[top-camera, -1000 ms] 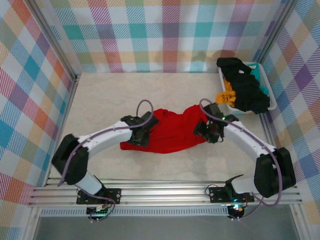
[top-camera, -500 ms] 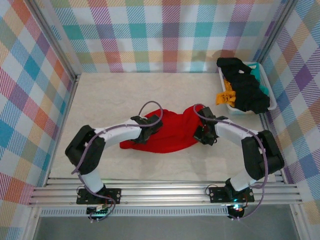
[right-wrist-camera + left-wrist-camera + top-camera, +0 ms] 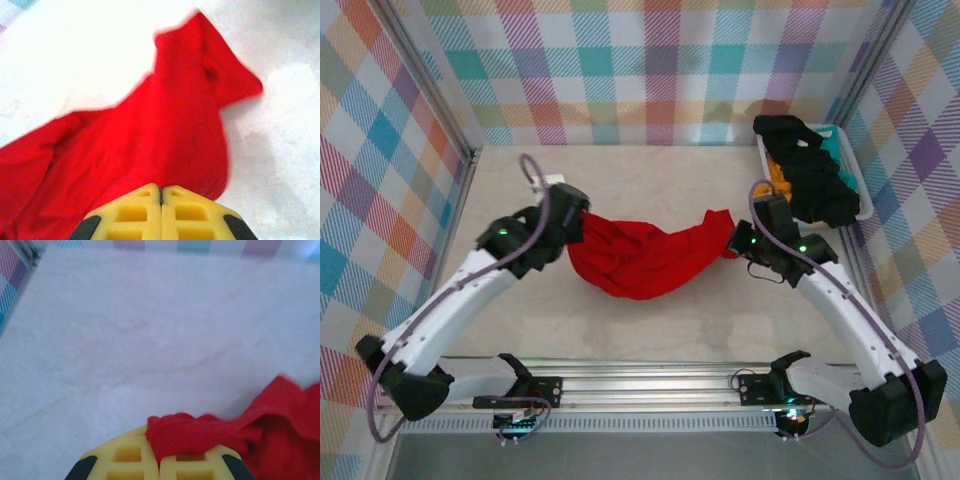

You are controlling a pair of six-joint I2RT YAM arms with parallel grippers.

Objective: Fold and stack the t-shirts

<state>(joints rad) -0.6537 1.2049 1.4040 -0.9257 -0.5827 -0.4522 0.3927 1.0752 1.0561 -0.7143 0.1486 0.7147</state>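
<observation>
The bright red t-shirt (image 3: 645,258) hangs slack between my two grippers above the middle of the table, sagging toward the near side. My left gripper (image 3: 572,228) is shut on its left end; in the left wrist view a bunched red edge (image 3: 190,432) is pinched between the yellow fingertips (image 3: 130,455). My right gripper (image 3: 732,238) is shut on the right end, where red cloth (image 3: 150,145) spreads away from the closed yellow fingertips (image 3: 187,207). A black t-shirt (image 3: 815,180) and an orange-yellow one (image 3: 772,175) lie heaped in the basket.
The white-and-teal basket (image 3: 865,205) stands at the back right against the plaid wall. Plaid walls close in the left, back and right sides. A metal rail (image 3: 650,385) runs along the near edge by the arm bases.
Both grippers closed on the red t-shirt's ends, then rose and moved apart and farther back, lifting the shirt off the table so it stretches and sags between them.
</observation>
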